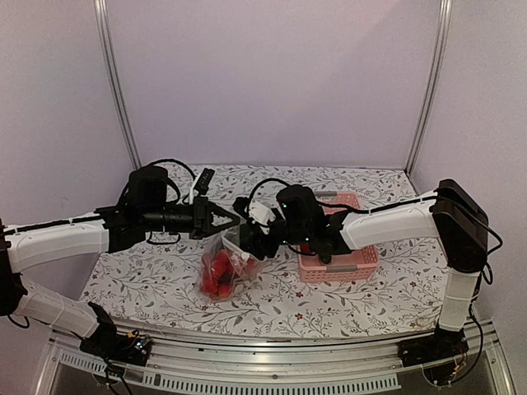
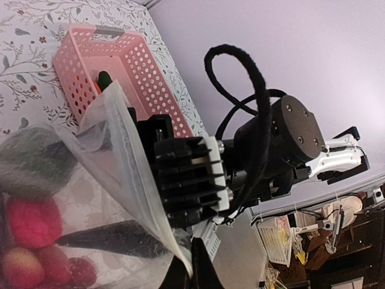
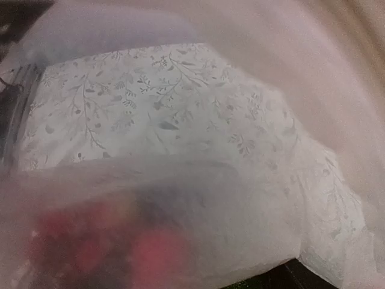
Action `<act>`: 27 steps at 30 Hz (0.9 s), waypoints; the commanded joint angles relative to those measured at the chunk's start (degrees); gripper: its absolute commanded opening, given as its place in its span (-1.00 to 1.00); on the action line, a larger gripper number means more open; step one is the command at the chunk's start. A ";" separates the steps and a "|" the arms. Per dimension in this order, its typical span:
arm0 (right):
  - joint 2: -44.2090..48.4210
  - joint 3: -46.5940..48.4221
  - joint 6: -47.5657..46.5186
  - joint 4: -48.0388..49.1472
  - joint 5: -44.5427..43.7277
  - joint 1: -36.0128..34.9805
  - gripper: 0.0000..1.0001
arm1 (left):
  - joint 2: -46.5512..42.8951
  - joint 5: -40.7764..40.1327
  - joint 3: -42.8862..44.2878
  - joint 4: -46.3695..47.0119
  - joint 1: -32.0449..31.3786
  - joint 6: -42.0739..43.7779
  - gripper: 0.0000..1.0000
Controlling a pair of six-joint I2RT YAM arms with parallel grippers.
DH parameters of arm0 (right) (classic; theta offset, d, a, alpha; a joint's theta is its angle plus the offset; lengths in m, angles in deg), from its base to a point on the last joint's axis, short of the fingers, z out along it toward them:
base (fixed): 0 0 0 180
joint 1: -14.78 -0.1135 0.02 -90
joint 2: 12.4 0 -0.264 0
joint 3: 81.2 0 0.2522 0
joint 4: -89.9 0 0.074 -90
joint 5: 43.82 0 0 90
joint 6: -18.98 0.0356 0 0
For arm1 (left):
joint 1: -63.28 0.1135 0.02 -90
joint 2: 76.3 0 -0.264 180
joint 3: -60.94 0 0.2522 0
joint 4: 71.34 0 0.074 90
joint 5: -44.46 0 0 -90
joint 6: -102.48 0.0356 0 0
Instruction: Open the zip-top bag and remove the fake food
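Film from the zip-top bag (image 1: 224,259) hangs between both arms over the worktop (image 1: 165,280), with red fake food (image 1: 217,276) bunched in its bottom. I see my left end effector (image 1: 230,220) pinched on the bag's rim. Plastic blankets the right end effector (image 1: 254,240), which is well open, though I cannot tell whether it is still moving. The pink basket (image 1: 362,262) sits just beside it.

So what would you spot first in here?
The clear bag in the middle of the table, bulging with red food. The left gripper and right gripper meet at its top. Then the pink basket on the right, partly behind the right arm.
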State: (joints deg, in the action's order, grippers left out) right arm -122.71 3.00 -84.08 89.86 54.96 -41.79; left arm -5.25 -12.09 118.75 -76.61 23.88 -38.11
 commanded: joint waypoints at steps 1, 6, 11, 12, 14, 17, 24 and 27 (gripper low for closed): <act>-0.24 -0.44 -1.83 -3.42 -8.32 0.40 0.43 | -1.35 1.77 -1.38 0.65 0.59 0.93 -1.00; -1.91 0.37 -1.23 -4.32 -9.44 1.26 0.41 | -1.40 1.68 -2.13 1.34 0.64 0.70 -1.00; -5.03 3.11 -0.42 -5.61 -2.63 2.30 0.32 | -0.73 1.74 -2.05 1.50 0.72 0.86 -1.00; -5.44 3.25 -0.67 -5.53 -0.50 2.35 0.30 | -0.55 1.82 -2.04 1.53 0.70 0.92 -1.00; -6.40 3.85 -0.70 -5.82 2.32 2.51 0.27 | -0.22 1.84 -2.00 1.53 0.72 0.88 -1.00; -7.86 4.81 -0.23 -6.49 3.73 2.52 0.34 | 0.29 2.13 -1.87 1.69 0.79 0.88 -1.00; -10.41 6.89 0.78 -6.88 4.17 2.91 0.50 | 0.76 2.71 -2.08 2.02 1.20 0.98 -1.00; -11.61 7.51 1.55 -6.78 5.47 3.31 0.26 | 0.55 2.70 -2.51 1.82 1.52 0.91 -1.00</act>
State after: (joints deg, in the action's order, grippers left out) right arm -131.01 9.73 -83.89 86.54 59.16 -39.85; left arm -4.38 -11.41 116.89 -76.50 24.60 -38.11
